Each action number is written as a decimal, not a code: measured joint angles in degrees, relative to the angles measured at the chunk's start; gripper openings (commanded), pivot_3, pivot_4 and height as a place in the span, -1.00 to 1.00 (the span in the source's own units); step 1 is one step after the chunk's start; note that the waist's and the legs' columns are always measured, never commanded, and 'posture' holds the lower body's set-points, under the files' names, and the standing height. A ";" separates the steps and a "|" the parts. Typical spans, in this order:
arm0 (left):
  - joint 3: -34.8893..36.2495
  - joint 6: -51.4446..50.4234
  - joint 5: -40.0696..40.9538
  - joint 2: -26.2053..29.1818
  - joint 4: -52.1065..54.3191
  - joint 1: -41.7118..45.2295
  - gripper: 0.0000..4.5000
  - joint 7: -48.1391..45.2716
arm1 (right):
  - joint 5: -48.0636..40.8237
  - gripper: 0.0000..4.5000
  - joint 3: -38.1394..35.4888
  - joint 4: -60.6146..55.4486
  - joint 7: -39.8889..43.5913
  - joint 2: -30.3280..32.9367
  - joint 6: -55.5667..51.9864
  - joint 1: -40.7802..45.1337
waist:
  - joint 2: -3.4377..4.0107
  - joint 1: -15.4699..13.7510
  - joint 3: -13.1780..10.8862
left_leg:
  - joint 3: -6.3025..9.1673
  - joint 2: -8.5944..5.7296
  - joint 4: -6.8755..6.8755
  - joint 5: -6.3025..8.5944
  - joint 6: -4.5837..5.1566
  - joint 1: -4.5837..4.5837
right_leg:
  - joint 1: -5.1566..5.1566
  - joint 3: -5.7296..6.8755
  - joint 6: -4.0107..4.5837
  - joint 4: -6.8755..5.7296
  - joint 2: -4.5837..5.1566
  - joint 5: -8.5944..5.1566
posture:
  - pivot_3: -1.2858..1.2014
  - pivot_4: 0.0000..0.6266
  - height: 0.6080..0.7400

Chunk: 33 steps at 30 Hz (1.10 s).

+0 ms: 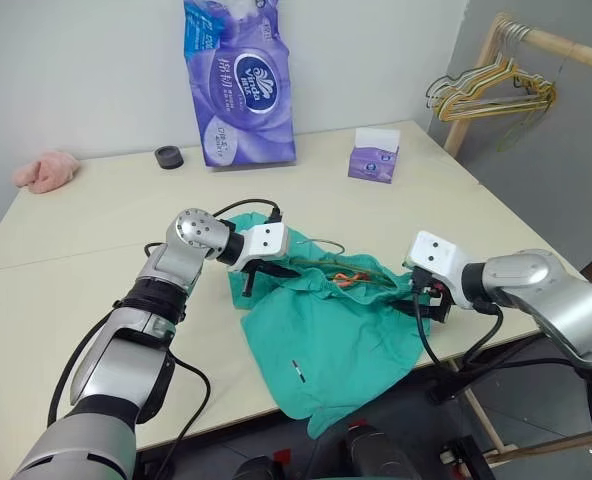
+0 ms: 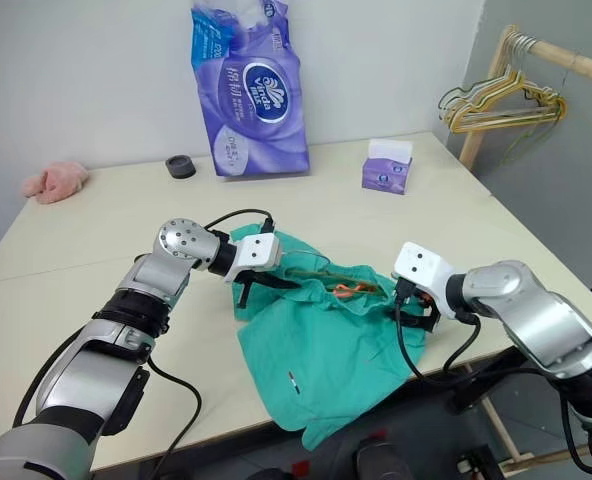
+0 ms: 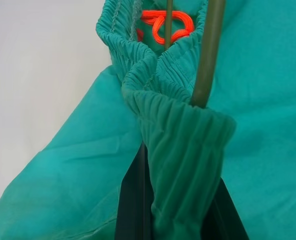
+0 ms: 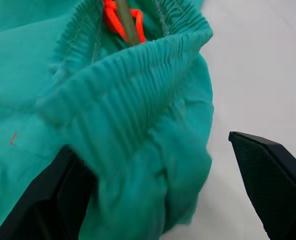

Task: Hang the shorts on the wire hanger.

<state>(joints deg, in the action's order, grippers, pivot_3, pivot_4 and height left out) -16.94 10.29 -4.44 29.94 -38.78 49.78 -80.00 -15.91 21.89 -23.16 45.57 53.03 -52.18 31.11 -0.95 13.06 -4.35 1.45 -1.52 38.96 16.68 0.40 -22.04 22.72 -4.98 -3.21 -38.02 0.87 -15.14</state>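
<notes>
Left hand [image 1: 261, 272] pinching shorts [image 1: 326, 340], waistband roughly crosswise

Head stereo pair high over the table [image 1: 96, 215]; both wrist cameras close on the shorts [image 3: 178, 145] waistband.

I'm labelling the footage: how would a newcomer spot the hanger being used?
On the beige table, find the teal shorts. The wire hanger runs inside their gathered waistband, beside an orange drawstring. It is single and olive, unlike the yellowish bunch on the rail.
</notes>
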 measured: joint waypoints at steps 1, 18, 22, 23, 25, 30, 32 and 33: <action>0.00 0.00 0.01 0.02 0.00 -0.03 -1.00 -0.08 | 0.73 0.93 0.88 1.29 0.76 -0.26 0.62 0.15 | 0.00 0.00 0.00 | 0.00 0.00 0.00 0.00 0.00 0.00 | 0.00 0.00 0.00 0.00 0.00 0.00 | -0.19 -0.84 1.00; 0.10 -0.95 1.97 0.79 1.21 -1.14 -1.00 -0.85 | 4.24 -0.99 2.30 4.45 6.19 -4.37 1.16 1.50 | 0.01 0.12 0.01 | 0.01 -0.04 0.00 0.00 0.00 0.00 | 0.04 0.01 0.00 -0.07 0.06 0.00 | -0.19 -0.84 1.00; 0.10 0.18 2.00 1.11 1.17 -1.14 -1.00 -0.84 | 3.12 -0.99 1.19 3.66 6.44 -5.05 -1.44 1.50 | 0.02 0.11 0.01 | 0.01 -0.04 0.00 0.00 0.00 -0.01 | 0.05 0.02 0.01 -0.07 0.08 0.00 | -0.19 -0.84 1.00; 0.10 0.30 2.02 1.12 1.16 -1.14 -1.00 -0.84 | 3.10 -0.99 1.12 3.37 6.48 -5.05 -1.84 1.50 | 0.02 0.11 0.01 | 0.02 -0.04 0.00 0.00 0.00 -0.01 | 0.05 0.02 0.01 -0.07 0.08 0.00 | -0.19 -0.84 1.00; 0.11 0.12 2.24 1.11 1.16 -1.14 -0.88 -0.85 | 2.92 -1.00 0.69 3.24 6.55 -5.14 -2.32 1.50 | 0.02 0.11 0.01 | 0.01 -0.05 0.00 0.00 0.00 -0.01 | 0.05 0.02 0.01 -0.07 0.08 0.00 | -0.19 -0.84 1.00; 2.39 -2.51 4.50 0.58 1.18 -1.04 -0.28 -0.46 | 1.40 -1.00 -0.89 2.99 6.69 -6.09 -3.48 1.42 | 0.02 0.12 0.01 | 0.02 -0.05 0.00 0.00 0.00 -0.02 | 0.07 0.03 0.01 -0.09 0.09 0.00 | -0.19 -0.84 1.00; 4.02 -4.63 6.47 -0.22 0.90 -0.73 -0.03 -0.49 | 1.15 -1.00 -1.46 2.94 6.58 -6.18 -3.65 1.38 | 0.02 0.10 0.01 | 0.02 -0.06 0.01 0.00 0.00 -0.04 | 0.08 0.03 0.00 -0.09 0.11 0.01 | -0.19 -0.84 1.00; 4.49 -5.46 7.20 -0.47 0.27 -0.28 0.11 -0.46 | 1.12 -1.00 -1.80 2.78 6.51 -6.18 -3.65 1.38 | 0.02 0.09 0.01 | 0.01 -0.07 0.01 0.00 0.00 -0.04 | 0.09 0.03 0.00 -0.09 0.11 0.01 | -0.19 -0.84 1.00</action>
<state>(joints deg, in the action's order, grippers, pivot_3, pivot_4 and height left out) -12.45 4.84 2.76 29.47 -38.51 49.49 -80.47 -14.79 20.09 -20.38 52.09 46.85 -55.84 32.49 -0.94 13.15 -4.34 1.46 -1.59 38.98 16.68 0.40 -22.09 22.80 -4.95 -3.21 -38.11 0.98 -15.14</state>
